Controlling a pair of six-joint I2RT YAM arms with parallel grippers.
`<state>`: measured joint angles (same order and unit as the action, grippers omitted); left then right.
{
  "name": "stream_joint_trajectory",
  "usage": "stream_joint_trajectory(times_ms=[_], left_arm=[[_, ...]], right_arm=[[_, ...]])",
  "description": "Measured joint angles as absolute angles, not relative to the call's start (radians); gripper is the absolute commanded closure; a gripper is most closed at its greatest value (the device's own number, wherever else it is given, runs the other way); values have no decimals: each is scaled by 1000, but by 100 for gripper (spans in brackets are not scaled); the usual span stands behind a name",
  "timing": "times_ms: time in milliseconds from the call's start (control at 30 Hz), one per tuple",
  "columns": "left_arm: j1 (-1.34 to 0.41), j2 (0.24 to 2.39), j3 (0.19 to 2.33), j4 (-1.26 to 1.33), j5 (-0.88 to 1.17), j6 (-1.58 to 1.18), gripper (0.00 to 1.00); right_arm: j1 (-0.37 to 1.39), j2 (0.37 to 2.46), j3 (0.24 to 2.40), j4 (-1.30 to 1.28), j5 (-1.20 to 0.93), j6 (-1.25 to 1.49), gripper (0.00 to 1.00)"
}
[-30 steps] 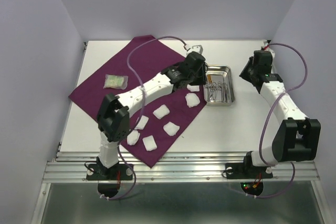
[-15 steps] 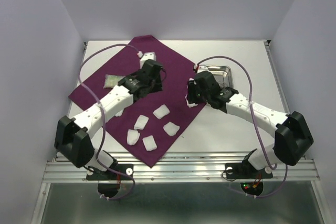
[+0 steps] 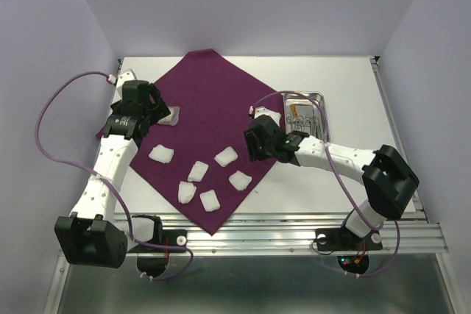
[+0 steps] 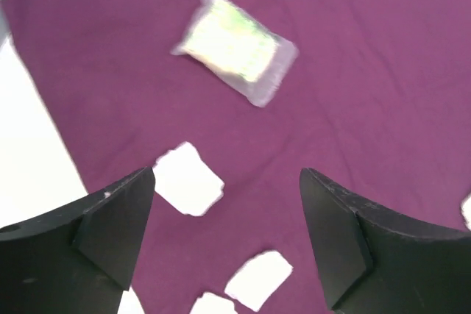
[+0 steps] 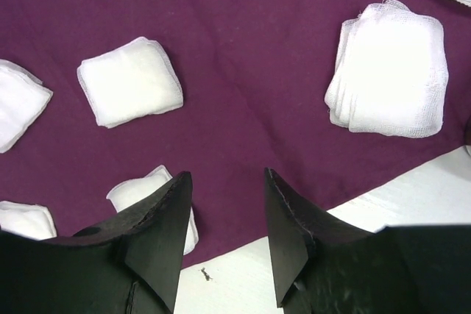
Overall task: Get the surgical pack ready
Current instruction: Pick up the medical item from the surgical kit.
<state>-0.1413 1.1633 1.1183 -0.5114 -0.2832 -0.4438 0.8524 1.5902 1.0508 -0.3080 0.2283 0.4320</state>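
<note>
The surgical pack, a large deep-purple cloth (image 3: 213, 101), lies spread as a diamond on the white table. Several white gauze pads (image 3: 225, 156) rest on its near half. My left gripper (image 3: 147, 112) hangs over the cloth's left corner, open and holding nothing. In the left wrist view its gripper (image 4: 227, 204) frames bare cloth (image 4: 368, 71), with a clear packet (image 4: 235, 53) ahead and a gauze pad (image 4: 188, 179) by the left finger. My right gripper (image 3: 257, 145) is over the cloth's right edge. In its wrist view the gripper (image 5: 224, 182) stands open above the cloth (image 5: 243, 49), gauze pads (image 5: 129, 92) beyond.
A shiny steel tray (image 3: 318, 97) holding instruments sits on the table right of the cloth, just behind my right arm. A thicker gauze stack (image 5: 390, 79) lies near the cloth's right edge. White walls close in the table on the left, back and right.
My left arm swung from the cloth's middle to its left corner and its jaws opened wide. The right gripper slid left and nearer, over the cloth's right edge. A gauze pad now shows at the left.
</note>
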Motion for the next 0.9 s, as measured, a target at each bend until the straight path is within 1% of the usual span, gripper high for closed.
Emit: stream_joint_trajectory(times_ms=[33, 100, 167, 200, 267, 367, 533, 633, 767, 800, 833, 867, 900], left_arm=[[-118, 1164, 1116, -512, -279, -443, 6], [-55, 1181, 1117, -503, -253, -436, 14], [4, 1243, 1142, -498, -229, -436, 16], [33, 1306, 1183, -492, -213, -440, 17], [69, 1441, 1255, -471, -192, -451, 18], [79, 1616, 1333, -435, -157, -462, 18], [78, 1774, 1360, -421, -133, -477, 19], [79, 1834, 1382, -418, -126, -488, 26], [79, 1871, 1402, -396, -121, -505, 32], [79, 1879, 1404, -388, -117, -507, 38], [79, 1888, 1407, -382, -111, -510, 40], [79, 1897, 1408, -376, -107, -516, 44], [79, 1911, 1408, -366, -101, -517, 53]], right_arm=[[852, 1593, 1051, -306, 228, 438, 51], [852, 1594, 1051, -304, 228, 443, 51], [852, 1594, 1051, -297, 228, 447, 51], [852, 1594, 1051, -294, 229, 449, 52], [852, 1594, 1051, -284, 234, 453, 52], [852, 1594, 1053, -284, 259, 467, 52], [852, 1596, 1070, -290, 293, 491, 55], [852, 1611, 1098, -292, 292, 499, 55], [852, 1649, 1138, -291, 278, 502, 55], [852, 1651, 1140, -292, 276, 502, 55], [852, 1652, 1143, -294, 274, 503, 55], [852, 1652, 1145, -296, 273, 502, 55], [852, 1653, 1150, -299, 273, 502, 55]])
